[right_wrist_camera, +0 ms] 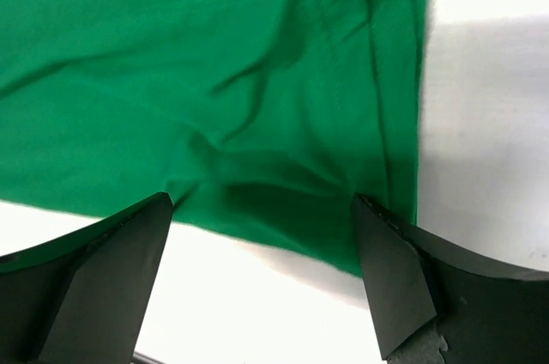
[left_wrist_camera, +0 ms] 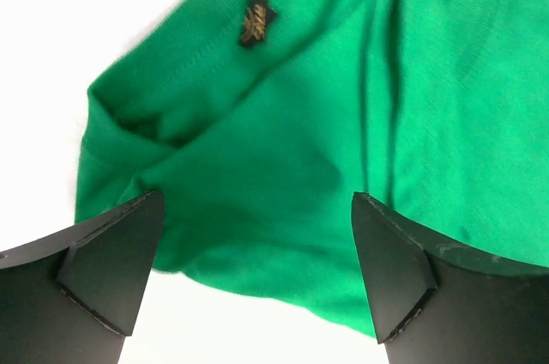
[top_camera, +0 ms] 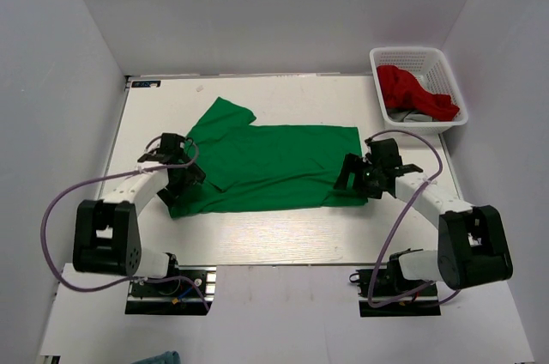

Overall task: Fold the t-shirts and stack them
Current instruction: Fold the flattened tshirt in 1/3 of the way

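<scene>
The bright green t-shirt point(top_camera: 270, 166) lies spread across the middle of the table, folded lengthwise, one sleeve pointing to the far left. My left gripper point(top_camera: 176, 177) is open over its left end; the left wrist view shows the green cloth point(left_wrist_camera: 309, 124) and its small black label point(left_wrist_camera: 256, 22) between the open fingers point(left_wrist_camera: 116, 252). My right gripper point(top_camera: 350, 179) is open over the shirt's right near corner point(right_wrist_camera: 377, 235), fingers apart and holding nothing. The red t-shirt point(top_camera: 412, 89) lies crumpled in a basket at the far right.
A white plastic basket point(top_camera: 377, 68) stands at the far right corner and also holds some grey cloth point(top_camera: 410, 115). White walls close in the table on three sides. A bit of teal cloth point(top_camera: 159, 357) shows at the bottom edge.
</scene>
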`<state>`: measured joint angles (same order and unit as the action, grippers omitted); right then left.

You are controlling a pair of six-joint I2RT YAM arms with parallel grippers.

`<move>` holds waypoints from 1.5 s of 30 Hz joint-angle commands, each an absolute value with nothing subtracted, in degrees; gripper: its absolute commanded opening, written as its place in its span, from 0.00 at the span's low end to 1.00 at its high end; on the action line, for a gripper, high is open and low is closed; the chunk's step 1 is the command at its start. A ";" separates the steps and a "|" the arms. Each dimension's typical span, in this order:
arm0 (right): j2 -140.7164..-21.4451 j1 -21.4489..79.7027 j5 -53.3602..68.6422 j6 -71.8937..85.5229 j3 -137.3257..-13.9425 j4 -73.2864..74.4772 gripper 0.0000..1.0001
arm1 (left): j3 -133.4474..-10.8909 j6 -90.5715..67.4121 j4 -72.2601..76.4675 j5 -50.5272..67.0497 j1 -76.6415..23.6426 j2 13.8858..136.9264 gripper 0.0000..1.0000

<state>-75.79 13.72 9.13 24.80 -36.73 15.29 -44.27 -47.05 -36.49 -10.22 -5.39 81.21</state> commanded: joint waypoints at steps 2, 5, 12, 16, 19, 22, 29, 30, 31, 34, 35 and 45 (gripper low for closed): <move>-72.43 15.64 12.90 20.57 -39.02 17.76 0.90 | -45.00 -44.39 -36.21 -4.33 -5.45 72.87 1.00; -71.99 16.35 13.80 20.83 -39.11 16.79 0.90 | -45.70 -41.58 -32.53 2.08 -5.45 68.83 1.00; -73.21 16.35 10.99 20.57 -40.08 17.75 0.90 | -46.32 -39.29 -24.26 13.08 -7.11 71.44 1.00; -74.61 16.26 11.07 21.27 -39.90 17.14 0.90 | -46.32 -39.29 -20.57 18.80 -10.18 78.03 1.00; -75.67 16.17 11.25 21.71 -39.38 16.26 0.90 | -47.54 -39.29 -20.57 18.81 -11.34 82.26 1.00; -76.20 16.26 11.16 21.71 -39.29 16.35 0.90 | -48.16 -39.29 -19.86 18.28 -13.27 84.72 1.00; -77.25 16.08 10.98 22.14 -39.29 15.82 0.90 | -50.00 -42.10 -17.06 14.59 -16.17 88.42 1.00; -77.17 16.26 10.81 22.24 -39.37 15.73 0.90 | -50.01 -42.62 -16.01 13.89 -16.17 89.20 1.00; -77.43 16.17 10.46 22.06 -39.46 15.73 0.90 | -51.31 -42.63 -16.00 13.36 -16.17 89.99 0.86; -77.87 16.08 10.55 22.06 -39.73 16.08 0.90 | -53.52 -42.63 -16.69 11.96 -16.17 91.66 0.36; -78.13 16.17 10.63 22.15 -39.73 15.91 0.90 | -55.27 -42.63 -17.40 11.43 -16.17 91.67 0.28; -80.59 16.26 10.63 22.24 -40.78 17.05 0.90 | -72.91 -28.06 -28.46 9.23 -16.70 105.70 0.54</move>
<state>-79.26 16.23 10.83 22.13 -38.74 16.62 -66.30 -35.38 -23.70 10.07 -16.36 101.86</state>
